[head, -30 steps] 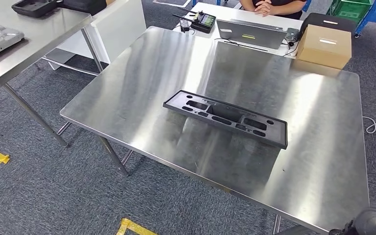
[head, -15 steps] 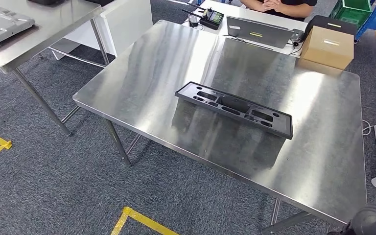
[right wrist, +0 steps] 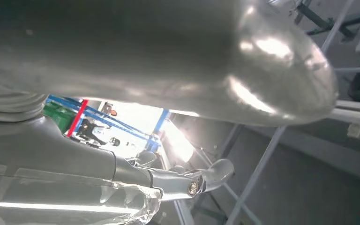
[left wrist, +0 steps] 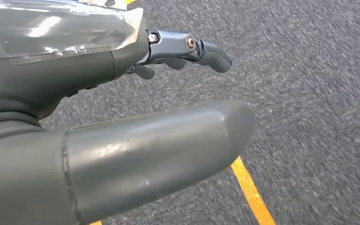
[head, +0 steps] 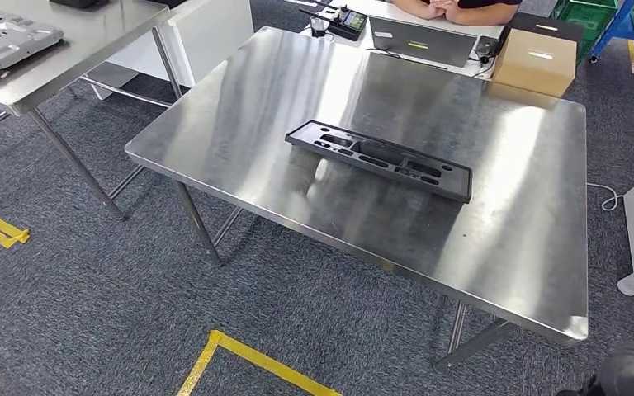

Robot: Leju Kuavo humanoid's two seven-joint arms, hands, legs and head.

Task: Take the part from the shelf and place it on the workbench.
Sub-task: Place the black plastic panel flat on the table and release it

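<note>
Fingers first: on the left hand (left wrist: 122,117) they're spread apart over grey carpet with nothing held, and the right hand (right wrist: 168,93) looks just as empty, fingers apart beside some table legs. The part (head: 377,158), a long black tray with moulded pockets, is lying flat mid-tabletop (head: 239,99). Probably light, rigid plastic, a bit slick. It'd likely be best gripped along its long edges, both ends supported.
</note>
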